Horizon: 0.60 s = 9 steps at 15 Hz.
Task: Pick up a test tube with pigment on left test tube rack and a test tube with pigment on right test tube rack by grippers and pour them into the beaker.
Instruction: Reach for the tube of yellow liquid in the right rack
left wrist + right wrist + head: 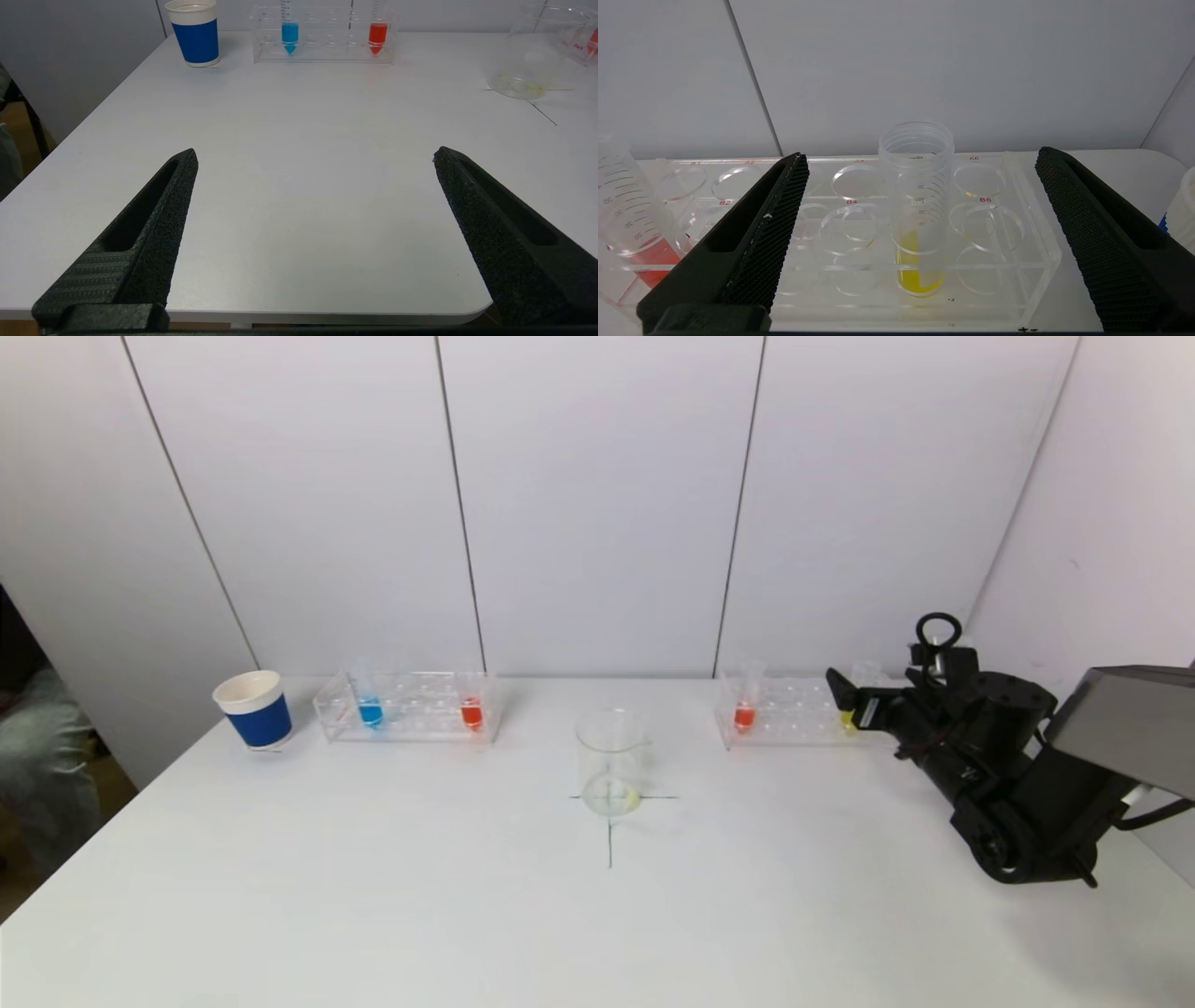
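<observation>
Head view: beaker (611, 761) at centre, nearly empty, a little yellow liquid in it
Right tool (920, 196): fingers apart, straddling yellow tube (920, 224) in right rack (794, 714), 2 o'clock
Left tool (313, 186): apart, empty; left rack (411, 707), 10 o'clock, untouched

The left arm and its gripper lie outside the head view. There the right gripper (845, 695) covers most of the yellow tube (848, 717) and the right rack's (794, 714) right end. The left wrist view crops the beaker (537, 56) at its far rim. The rack's red labels in the right wrist view are mostly readable.
</observation>
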Available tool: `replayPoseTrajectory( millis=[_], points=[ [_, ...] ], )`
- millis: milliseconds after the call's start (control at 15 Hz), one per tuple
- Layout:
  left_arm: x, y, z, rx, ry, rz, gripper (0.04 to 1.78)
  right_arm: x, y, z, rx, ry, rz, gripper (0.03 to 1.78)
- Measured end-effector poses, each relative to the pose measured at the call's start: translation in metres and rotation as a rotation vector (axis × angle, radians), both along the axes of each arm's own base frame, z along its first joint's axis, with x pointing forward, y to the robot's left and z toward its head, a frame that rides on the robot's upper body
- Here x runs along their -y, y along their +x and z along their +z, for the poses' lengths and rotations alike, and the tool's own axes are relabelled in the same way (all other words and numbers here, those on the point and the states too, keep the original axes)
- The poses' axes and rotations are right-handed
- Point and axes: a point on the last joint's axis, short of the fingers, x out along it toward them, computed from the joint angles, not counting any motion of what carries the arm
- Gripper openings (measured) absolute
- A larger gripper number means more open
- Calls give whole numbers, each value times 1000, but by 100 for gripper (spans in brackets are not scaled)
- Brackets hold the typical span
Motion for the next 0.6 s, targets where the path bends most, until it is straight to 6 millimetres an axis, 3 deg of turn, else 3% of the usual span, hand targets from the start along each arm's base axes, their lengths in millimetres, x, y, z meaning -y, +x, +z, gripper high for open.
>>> replayPoseTrajectory(
  millis=[600],
  points=[
    [0,0,0,0,0,0,176,-1,6,-1,14,-6,1,177]
  ],
)
